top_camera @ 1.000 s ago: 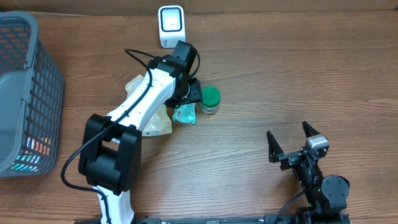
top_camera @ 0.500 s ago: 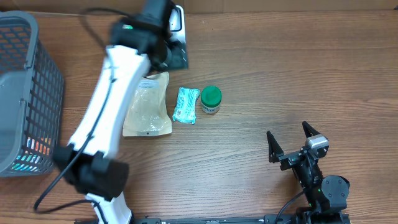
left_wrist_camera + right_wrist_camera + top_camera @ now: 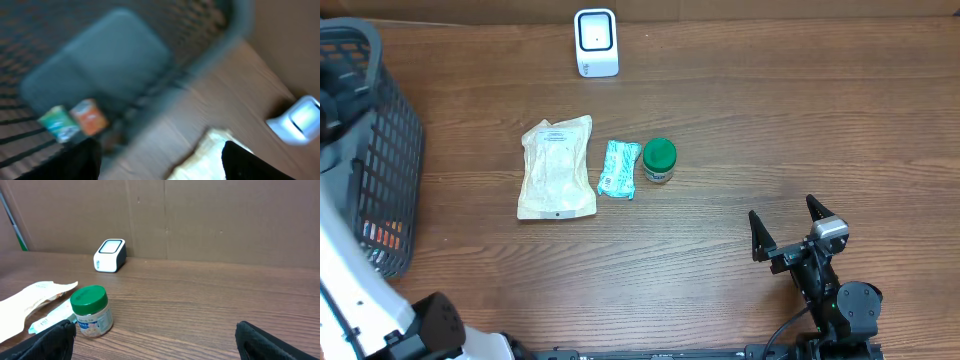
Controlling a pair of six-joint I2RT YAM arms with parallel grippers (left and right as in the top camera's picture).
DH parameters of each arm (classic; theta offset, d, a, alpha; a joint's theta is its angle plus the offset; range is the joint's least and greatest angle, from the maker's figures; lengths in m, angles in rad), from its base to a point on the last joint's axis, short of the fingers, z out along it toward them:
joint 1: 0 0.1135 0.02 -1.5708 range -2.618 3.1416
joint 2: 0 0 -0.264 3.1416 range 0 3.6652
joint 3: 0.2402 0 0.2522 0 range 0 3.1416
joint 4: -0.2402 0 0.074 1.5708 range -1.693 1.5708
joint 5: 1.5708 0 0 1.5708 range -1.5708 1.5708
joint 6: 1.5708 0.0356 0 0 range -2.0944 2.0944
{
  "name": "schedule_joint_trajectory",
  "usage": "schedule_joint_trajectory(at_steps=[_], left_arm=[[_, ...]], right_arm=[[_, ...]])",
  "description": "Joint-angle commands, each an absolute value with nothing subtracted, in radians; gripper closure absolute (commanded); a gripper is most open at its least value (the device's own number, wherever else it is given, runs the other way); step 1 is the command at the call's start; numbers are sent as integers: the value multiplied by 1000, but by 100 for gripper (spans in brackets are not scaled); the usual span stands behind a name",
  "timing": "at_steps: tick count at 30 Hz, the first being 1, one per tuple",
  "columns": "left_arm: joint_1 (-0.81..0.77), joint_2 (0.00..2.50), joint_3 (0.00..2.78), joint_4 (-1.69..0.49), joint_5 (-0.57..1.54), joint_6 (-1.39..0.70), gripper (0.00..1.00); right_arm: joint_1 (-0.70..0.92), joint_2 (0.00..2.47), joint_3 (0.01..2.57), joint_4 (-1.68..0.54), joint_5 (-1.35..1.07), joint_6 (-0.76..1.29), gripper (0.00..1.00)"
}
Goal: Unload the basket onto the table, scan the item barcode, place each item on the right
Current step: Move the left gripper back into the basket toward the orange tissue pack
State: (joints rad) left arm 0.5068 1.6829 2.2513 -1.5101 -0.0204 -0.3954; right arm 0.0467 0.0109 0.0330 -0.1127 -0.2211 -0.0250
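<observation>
- Black fingers of the left pincer [image 3: 160,146] stand wide apart at the bottom edge of the blurred left wrist view. Nothing is between them, so it is open and empty.
- Directly under that pincer is the grey mesh basket [image 3: 220,47]. Inside it a green packet [image 3: 57,124] and an orange packet [image 3: 89,116] lie side by side.
- From overhead, the left arm's white link [image 3: 350,290] crosses the near corner of the basket, at the far left edge of the bench [image 3: 770,110].
- The right pincer [image 3: 786,225] sits near the front right of the bench. Its two fingers are spread wide and hold nothing, and it is well apart from every item.
- Nearest to it, toward the middle of the bench, a small jar [image 3: 659,160] with a green lid stands upright.
- Just left of the jar a teal packet [image 3: 619,168] lies flat.
- Left again a tan pouch [image 3: 558,167] lies flat with its label panel upward, its edge just beside the teal packet.
- The white barcode scanner [image 3: 596,42] stands at the far edge of the bench. It is behind the pouch and the packet and well apart from all three items.
</observation>
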Motion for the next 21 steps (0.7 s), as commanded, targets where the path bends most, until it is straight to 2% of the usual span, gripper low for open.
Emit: schedule_joint_trajectory(at_steps=[1,8,15,21], left_arm=[[634,1692,2224,-1512,-26,-369,21],[772,1741,2011,-1385,-25,-389,23],[778,1747,1707,-1163,-26,-390,30],[778,1748,1481,-944,-26,-389,32]], right_arm=[[51,3,27,-106,-221,-19,0],[51,3,27,-106,-221,-19,0],[51,3,27,-106,-221,-19,0],[51,3,27,-106,-221,-19,0]])
